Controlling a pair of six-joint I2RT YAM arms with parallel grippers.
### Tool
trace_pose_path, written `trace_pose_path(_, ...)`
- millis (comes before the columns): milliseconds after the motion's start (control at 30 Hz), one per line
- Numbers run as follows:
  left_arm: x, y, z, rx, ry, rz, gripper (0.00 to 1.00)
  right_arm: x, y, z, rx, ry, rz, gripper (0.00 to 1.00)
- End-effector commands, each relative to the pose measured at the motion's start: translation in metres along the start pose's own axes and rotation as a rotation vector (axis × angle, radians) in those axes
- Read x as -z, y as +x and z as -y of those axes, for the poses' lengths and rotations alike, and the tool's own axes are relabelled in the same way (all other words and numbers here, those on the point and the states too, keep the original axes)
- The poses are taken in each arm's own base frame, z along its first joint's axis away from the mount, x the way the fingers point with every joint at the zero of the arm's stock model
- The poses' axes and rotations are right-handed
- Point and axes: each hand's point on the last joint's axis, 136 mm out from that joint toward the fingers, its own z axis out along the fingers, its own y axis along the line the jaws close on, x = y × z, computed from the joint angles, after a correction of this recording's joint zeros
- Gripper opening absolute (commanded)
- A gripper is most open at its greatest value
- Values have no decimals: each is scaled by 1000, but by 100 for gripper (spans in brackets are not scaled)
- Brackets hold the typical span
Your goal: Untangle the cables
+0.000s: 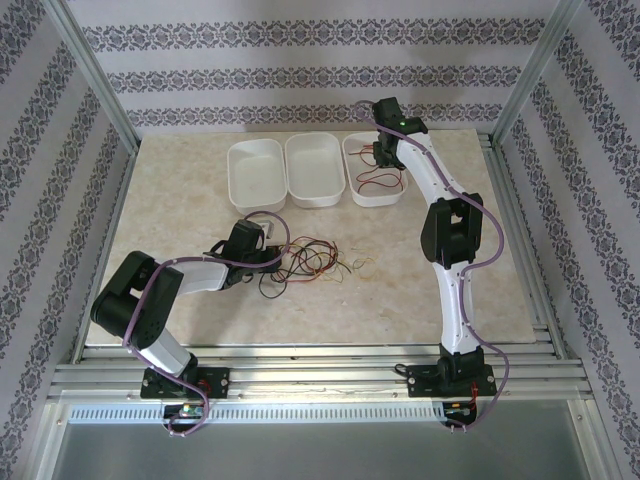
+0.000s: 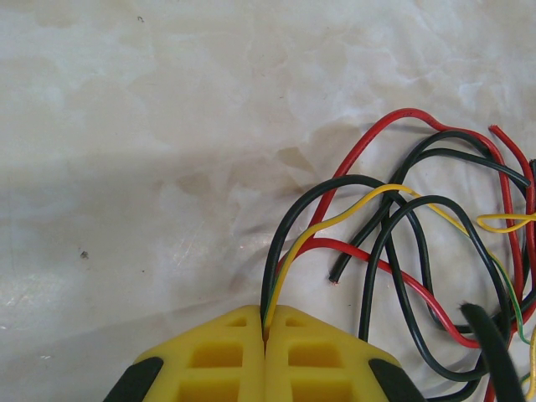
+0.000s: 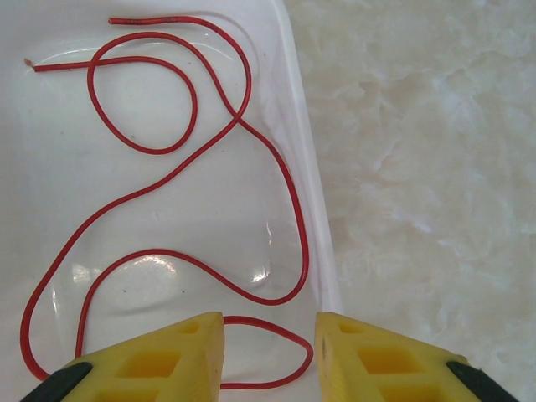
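Observation:
A tangle of red, black and yellowish-green cables (image 1: 312, 259) lies on the table's middle, right of my left gripper (image 1: 268, 243). In the left wrist view my left gripper (image 2: 266, 328) is shut on a yellow-green cable (image 2: 335, 219) and a black cable (image 2: 293, 216) that rise out of the pinch into the tangle. My right gripper (image 1: 375, 150) hovers over the right white tray (image 1: 356, 188). Its yellow fingers (image 3: 360, 347) stand open above a loose red cable (image 3: 243, 126) curled in the tray (image 3: 308, 193), with nothing held between them.
Three white trays stand in a row at the back; the left tray (image 1: 255, 172) and the middle tray (image 1: 315, 170) hold nothing. Metal frame posts (image 1: 95, 75) flank the marble-patterned tabletop (image 1: 180, 215).

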Motion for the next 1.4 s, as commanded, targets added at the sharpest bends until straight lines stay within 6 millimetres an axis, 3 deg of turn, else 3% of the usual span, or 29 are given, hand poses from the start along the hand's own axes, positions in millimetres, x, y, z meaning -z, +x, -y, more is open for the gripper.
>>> trace_pose_path(0,1,-8,-1,25,9,28,1,19,1,-8,1,-41,4,34)
trace_pose_path(100,1,-9,1,26,16,30,1,30,4,-19,8,-60,18,34)
trace_pose_path(300,3,-10,3,36,24,40,1,76,23,-40,35,-122,73,35)
trace_pose_path(633,13,-26,19,33,81,76,0,118,129,-94,91,-357,-37,36)
trace_pose_path(800,25,-39,26,12,81,98,0,139,168,-112,134,-459,-35,36)
trace_pose_path(933,27,-41,29,9,87,92,0,157,195,-132,273,-513,61,39)
trace_pose_path(1133,41,-53,39,-11,108,115,1,147,215,-138,292,-486,67,42)
trace_pose_path(1367,50,-51,40,-55,88,91,13,135,205,-160,257,-528,21,40)
